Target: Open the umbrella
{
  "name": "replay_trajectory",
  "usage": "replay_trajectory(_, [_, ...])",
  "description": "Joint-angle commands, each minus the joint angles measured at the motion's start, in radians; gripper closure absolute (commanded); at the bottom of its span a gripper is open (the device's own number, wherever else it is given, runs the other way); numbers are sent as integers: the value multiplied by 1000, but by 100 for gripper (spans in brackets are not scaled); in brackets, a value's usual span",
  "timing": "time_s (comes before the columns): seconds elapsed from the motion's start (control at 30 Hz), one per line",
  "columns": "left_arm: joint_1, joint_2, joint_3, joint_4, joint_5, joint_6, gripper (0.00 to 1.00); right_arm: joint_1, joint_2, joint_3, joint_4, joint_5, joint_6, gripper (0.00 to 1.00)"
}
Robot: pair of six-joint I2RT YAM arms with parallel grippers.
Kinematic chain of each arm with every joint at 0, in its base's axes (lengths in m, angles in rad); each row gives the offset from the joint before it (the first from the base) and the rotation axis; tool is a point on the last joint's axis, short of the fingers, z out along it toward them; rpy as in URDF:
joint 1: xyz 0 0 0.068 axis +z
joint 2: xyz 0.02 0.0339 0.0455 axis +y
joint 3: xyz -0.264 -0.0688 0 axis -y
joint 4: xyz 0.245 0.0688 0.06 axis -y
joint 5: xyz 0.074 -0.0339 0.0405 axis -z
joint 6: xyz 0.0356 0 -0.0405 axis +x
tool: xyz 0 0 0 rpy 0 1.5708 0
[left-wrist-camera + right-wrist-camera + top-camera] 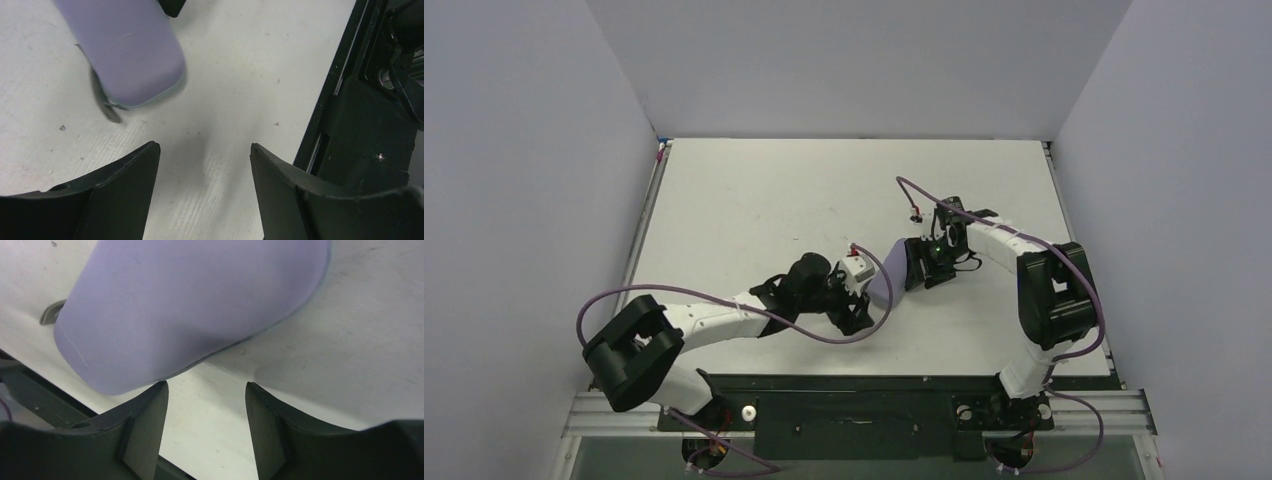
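The umbrella (pixel 885 276) lies on the surface (pixel 754 190), closer to the near edge, midway between the side edges. Left jaws just left of it, right jaws just right.

"Was it bright in there?"
"Evenly so. Soft light came from above; the table (pixel 754 200) looked matte, with faint shadows."
"The wrist views?"
"Softer. The close sleeve (pixel 125 55) and fingers (pixel 115 200) looked slightly blurred."
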State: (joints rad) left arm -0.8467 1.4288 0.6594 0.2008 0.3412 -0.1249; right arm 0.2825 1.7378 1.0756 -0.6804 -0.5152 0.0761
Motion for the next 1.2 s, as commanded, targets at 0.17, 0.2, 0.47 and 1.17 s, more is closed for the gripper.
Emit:
replay_trajectory(0.17, [76, -16, -37, 68, 37, -50, 40, -85, -131, 47, -104, -77, -239, 44])
replay_trajectory(0.2, [106, -23, -42, 66, 63, -39, 39, -122, -148, 71, -125, -77, -369, 41])
replay_trajectory(0.47, [158, -48, -67, 84, 171, -124, 28, -76, -174, 242, -201, -68, -1050, 27])
replay_trajectory(1.17, [275, 21, -105, 109, 231, -358, 25, 146, 154, 413, -506, 6, -2007, 22])
